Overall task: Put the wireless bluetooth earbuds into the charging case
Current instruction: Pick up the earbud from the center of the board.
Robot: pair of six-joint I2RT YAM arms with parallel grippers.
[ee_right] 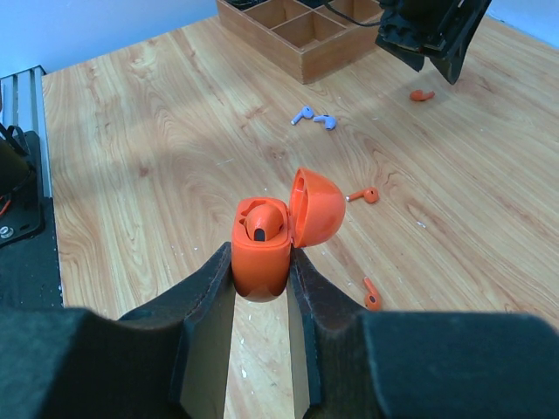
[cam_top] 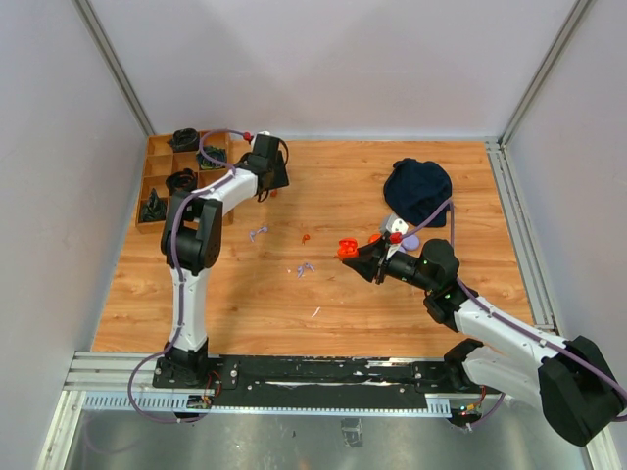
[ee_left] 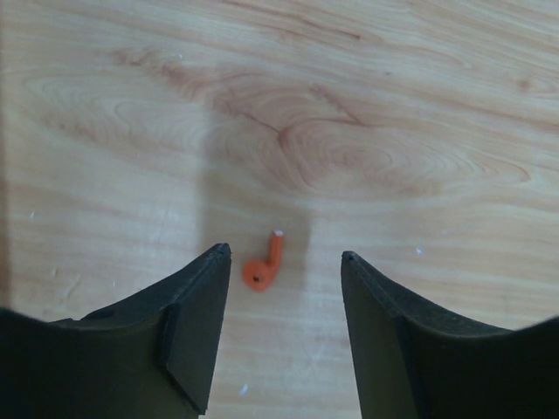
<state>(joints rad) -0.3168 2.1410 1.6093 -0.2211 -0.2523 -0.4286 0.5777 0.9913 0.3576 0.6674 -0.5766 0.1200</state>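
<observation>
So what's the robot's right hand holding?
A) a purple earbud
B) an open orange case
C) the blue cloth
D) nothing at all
B: in the right wrist view, the right fingers squeeze the case from both sides, and its lid is flipped open.

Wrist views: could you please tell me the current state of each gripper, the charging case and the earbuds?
orange charging case: lid open, clamped in the right gripper.
right gripper: shut on the orange charging case.
orange earbud: lying on the table, untouched.
left gripper: open, astride the orange earbud.
lilac earbuds: loose on the table.
other orange earbuds: two, loose on the table.
</observation>
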